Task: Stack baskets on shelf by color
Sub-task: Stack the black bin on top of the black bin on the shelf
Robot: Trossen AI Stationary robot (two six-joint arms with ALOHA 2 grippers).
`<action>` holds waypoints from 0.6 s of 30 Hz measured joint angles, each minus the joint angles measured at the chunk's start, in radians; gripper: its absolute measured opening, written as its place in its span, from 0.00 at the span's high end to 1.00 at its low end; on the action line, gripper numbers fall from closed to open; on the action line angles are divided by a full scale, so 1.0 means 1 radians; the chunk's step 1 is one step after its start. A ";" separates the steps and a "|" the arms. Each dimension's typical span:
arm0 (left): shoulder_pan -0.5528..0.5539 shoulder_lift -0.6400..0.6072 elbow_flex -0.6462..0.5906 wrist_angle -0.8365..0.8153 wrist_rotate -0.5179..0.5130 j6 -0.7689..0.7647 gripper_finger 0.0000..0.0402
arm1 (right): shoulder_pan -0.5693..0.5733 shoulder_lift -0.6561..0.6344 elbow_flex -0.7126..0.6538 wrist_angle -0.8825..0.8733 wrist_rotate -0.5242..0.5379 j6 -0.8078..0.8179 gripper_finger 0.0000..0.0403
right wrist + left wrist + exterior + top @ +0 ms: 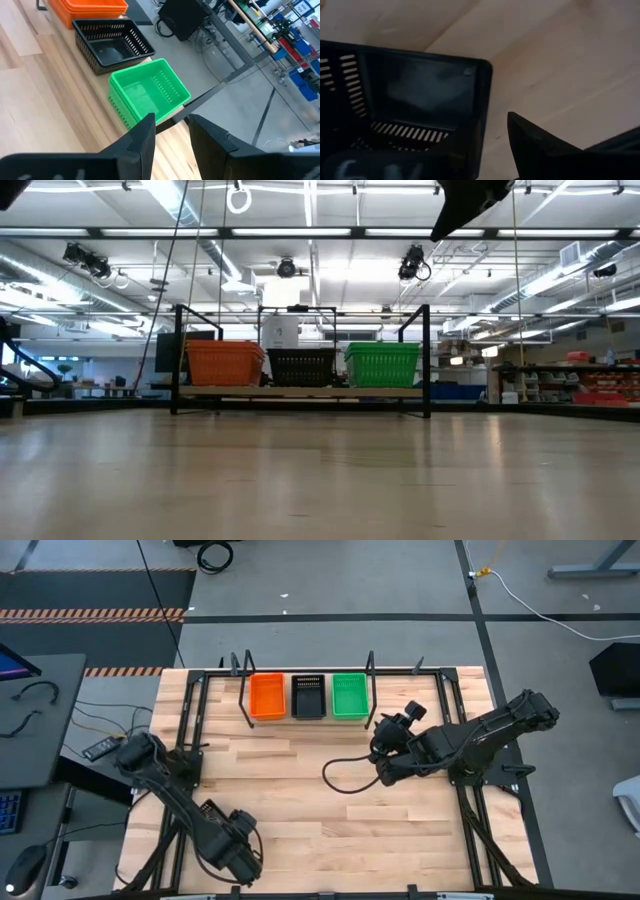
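1. Left gripper [238,858]: lower left of the high view, at the near edge of the surface [300,800]. The left wrist view shows a near black basket [420,95] lying on the wood. One finger [545,150] is outside the basket's corner wall, with a strip of bare wood between them. Cannot tell whether the jaws are clenched on the basket.

2. Surface, middle: bare wood across the centre of the high view, open from the left arm to the shelf. One looped black cable lies right of centre.

3. Right gripper [171,120]: right of centre in the high view, just beside the shelf's right end. Jaws slightly parted, grasping nothing.

4. Shelf [300,392]: top centre of the high view, along the far edge, framed by black posts. On it abreast are an orange basket [268,696], a shelf black basket [308,696] and a green basket [350,696]. Narrow gaps separate them. The number in each stack is unclear.
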 joint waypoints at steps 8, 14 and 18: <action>0.000 0.079 0.000 -0.005 0.025 0.007 0.62 | 0.003 0.000 0.000 0.029 -0.060 -0.012 0.69; -0.001 0.129 0.000 -0.009 -0.011 0.059 0.52 | 0.022 0.000 0.000 0.064 -0.098 -0.012 0.69; 0.009 0.165 0.000 -0.012 -0.023 0.131 0.60 | 0.036 0.000 0.000 0.081 -0.098 -0.012 0.69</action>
